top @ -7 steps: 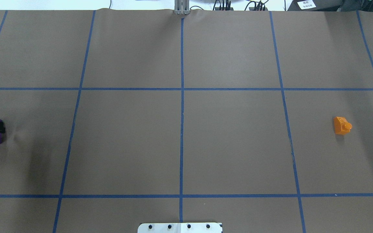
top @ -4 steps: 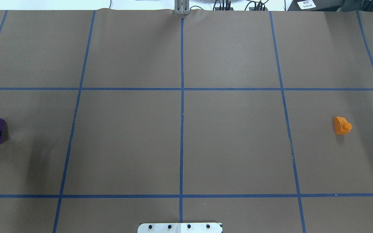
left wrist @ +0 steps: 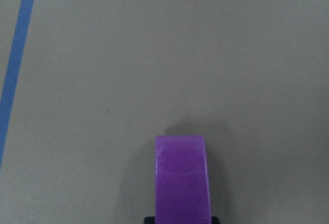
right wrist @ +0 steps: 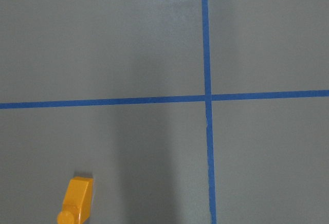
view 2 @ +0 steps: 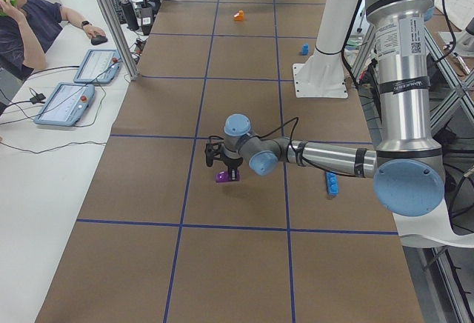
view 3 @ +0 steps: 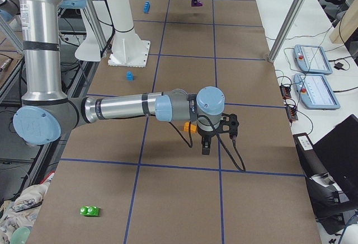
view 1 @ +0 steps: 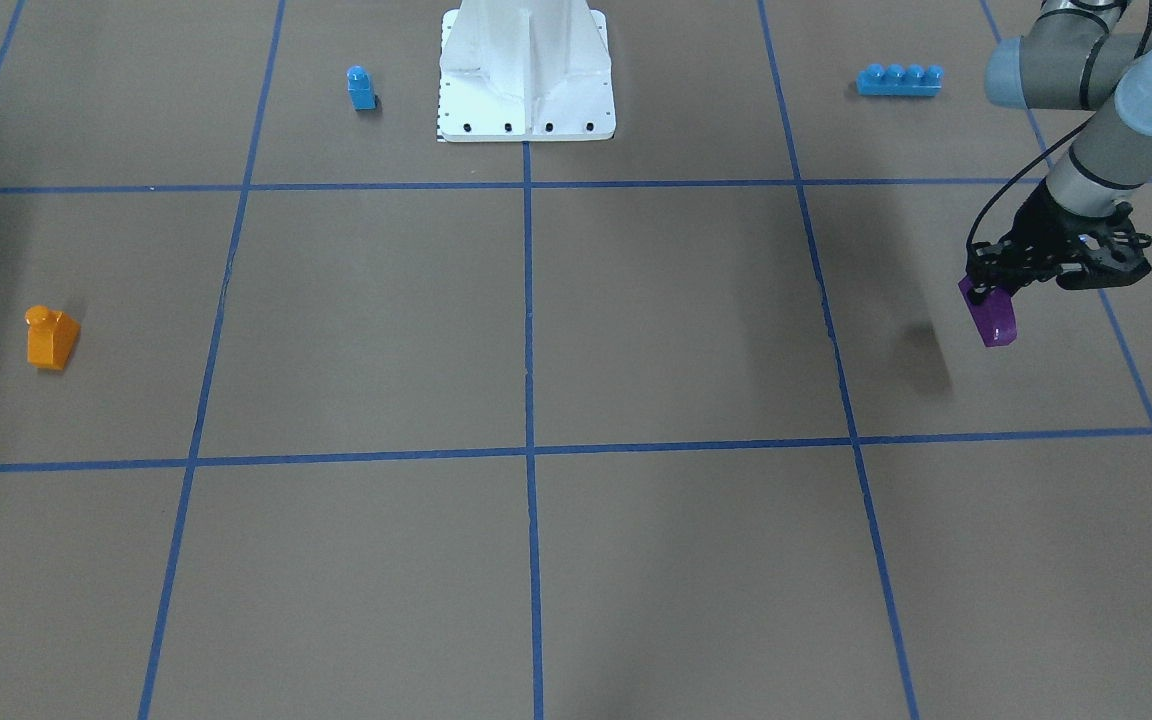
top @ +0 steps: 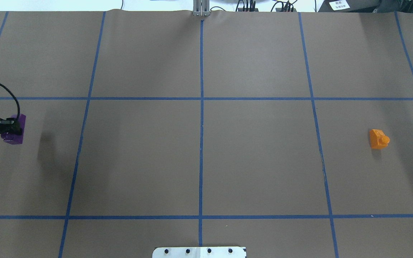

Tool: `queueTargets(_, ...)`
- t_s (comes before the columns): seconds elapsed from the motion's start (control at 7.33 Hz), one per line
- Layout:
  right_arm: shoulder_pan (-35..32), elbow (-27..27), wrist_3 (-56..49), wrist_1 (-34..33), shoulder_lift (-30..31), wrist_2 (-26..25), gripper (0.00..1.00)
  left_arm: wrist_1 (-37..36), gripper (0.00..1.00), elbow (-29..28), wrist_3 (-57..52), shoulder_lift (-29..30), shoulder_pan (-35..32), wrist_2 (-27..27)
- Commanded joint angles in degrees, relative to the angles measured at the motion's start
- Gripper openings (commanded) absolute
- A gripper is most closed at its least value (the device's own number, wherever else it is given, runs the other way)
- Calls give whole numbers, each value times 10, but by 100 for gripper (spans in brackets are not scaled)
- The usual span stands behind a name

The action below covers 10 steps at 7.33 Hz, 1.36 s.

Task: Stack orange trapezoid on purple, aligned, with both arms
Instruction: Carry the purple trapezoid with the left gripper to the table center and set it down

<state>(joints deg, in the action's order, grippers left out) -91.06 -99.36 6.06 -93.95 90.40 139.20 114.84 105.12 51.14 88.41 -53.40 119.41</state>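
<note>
My left gripper (view 1: 988,288) is shut on the purple brick (view 1: 991,320) and holds it above the table, its shadow to one side. Both also show at the overhead view's left edge, gripper (top: 10,126) and brick (top: 14,137), and the brick fills the bottom of the left wrist view (left wrist: 182,178). The orange trapezoid (top: 378,139) lies alone on the table's right side, stud pointing sideways. My right gripper (view 3: 205,146) shows only in the exterior right view, hovering close beside the orange trapezoid (view 3: 190,127); I cannot tell whether it is open. The right wrist view shows the orange trapezoid (right wrist: 77,199) at bottom left.
A small blue brick (view 1: 361,88) and a long blue brick (view 1: 899,79) lie either side of the white pedestal (view 1: 526,70). A green brick (view 3: 89,211) lies at the table's right end. An operator and tablets (view 2: 78,93) are across the table.
My left gripper has carried the purple brick inward from the table's left edge and away from the robot, turning it. The orange trapezoid has not moved.
</note>
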Motion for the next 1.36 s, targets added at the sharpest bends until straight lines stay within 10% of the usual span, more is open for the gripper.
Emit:
queueTargets(0.0,0,0,0,-2,0,4,100,-156,0,24,-50,171,21,-17)
queueTargets(0.41,0,0,12,2,0,8,100,-204,0,-24,-69,325,136,-97)
queueTargets(0.95,9,-3,12,2,0,8,100,-204,0,-310,-61,590,191,-116)
queueTargets(1.23,12,-2,13,2,0,8,100,-198,0,-355,-64,607,203,-117)
